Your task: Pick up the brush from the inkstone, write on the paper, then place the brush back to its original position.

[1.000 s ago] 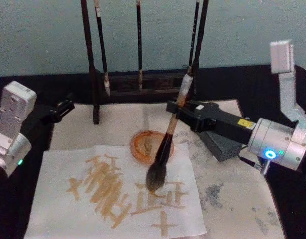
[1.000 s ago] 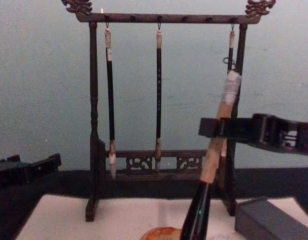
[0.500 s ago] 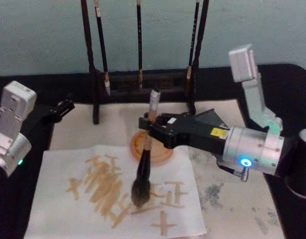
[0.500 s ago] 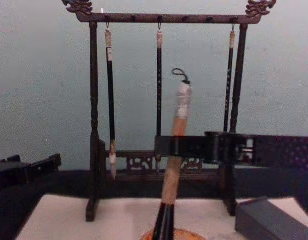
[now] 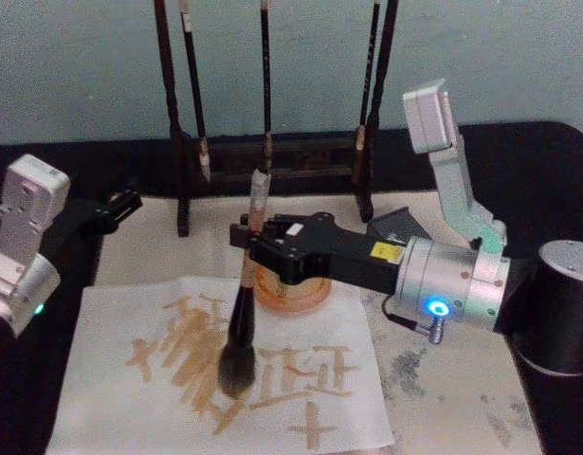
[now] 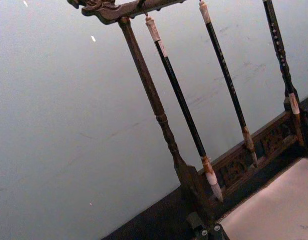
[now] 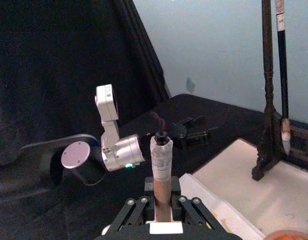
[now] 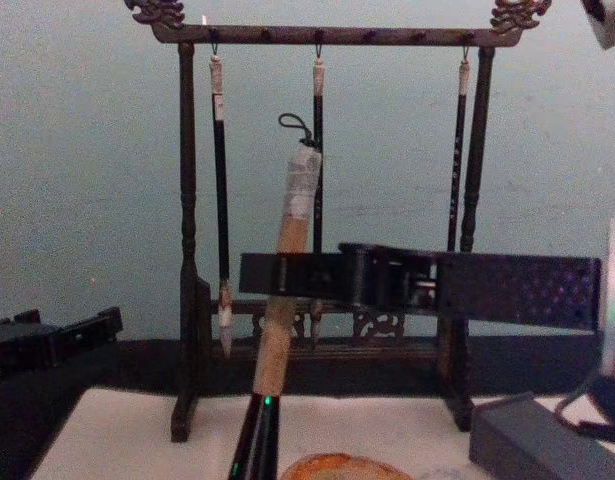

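Note:
My right gripper is shut on the tan handle of the brush, which stands nearly upright. Its bushy dark head hovers above the paper, between the tan strokes at the sheet's middle. From the chest, the brush tilts slightly with its whitish cap and loop up, and the right gripper clamps it mid-handle. From the wrist, the cap rises just above the right gripper. The dark grey inkstone lies behind the right arm, partly hidden. My left gripper is parked at the table's left edge.
A dark wooden brush rack with three thin hanging brushes stands at the back of the table. A round orange dish sits just behind the paper, under the right gripper. The grey block shows at the chest view's lower right. A stained felt mat lies under everything.
The right gripper has carried the brush leftward across the paper, from the right-hand strokes to the middle of the sheet. The left arm has not moved.

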Available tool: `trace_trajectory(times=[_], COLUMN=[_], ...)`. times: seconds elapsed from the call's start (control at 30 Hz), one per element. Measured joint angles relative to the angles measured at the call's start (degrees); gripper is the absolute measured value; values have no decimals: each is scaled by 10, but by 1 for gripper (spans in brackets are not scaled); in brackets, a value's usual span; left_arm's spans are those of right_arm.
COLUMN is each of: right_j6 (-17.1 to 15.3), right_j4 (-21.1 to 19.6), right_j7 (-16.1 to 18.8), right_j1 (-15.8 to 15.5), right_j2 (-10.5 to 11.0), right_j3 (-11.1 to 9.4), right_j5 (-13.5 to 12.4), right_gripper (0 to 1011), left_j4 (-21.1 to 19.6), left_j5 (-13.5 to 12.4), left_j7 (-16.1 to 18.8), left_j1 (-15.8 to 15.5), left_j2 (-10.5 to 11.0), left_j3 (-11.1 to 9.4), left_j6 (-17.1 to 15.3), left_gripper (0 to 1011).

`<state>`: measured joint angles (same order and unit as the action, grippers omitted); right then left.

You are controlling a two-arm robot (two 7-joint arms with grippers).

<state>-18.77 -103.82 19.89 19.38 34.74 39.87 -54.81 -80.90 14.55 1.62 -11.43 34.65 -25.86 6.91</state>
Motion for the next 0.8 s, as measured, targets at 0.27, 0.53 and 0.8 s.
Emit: trace_trajectory(times=[0.27,0.53,0.8], right_j6=[0,0,0], right_j4=[28,66,81], right_j7=[6,10,13], right_j1=[8,15,15], right_j2=[-18,-32,-33], right_j3=[6,7,6], right_j5=[0,-3,-5], right_gripper=[185,185,185], left_j4=[0,0,0], left_j5=[0,0,0], left_j7=[0,0,0], left_j1=[0,0,0], left_j2=[0,0,0], left_j3=[0,0,0], left_j6=[0,0,0], left_gripper=[1002,1002,1002])
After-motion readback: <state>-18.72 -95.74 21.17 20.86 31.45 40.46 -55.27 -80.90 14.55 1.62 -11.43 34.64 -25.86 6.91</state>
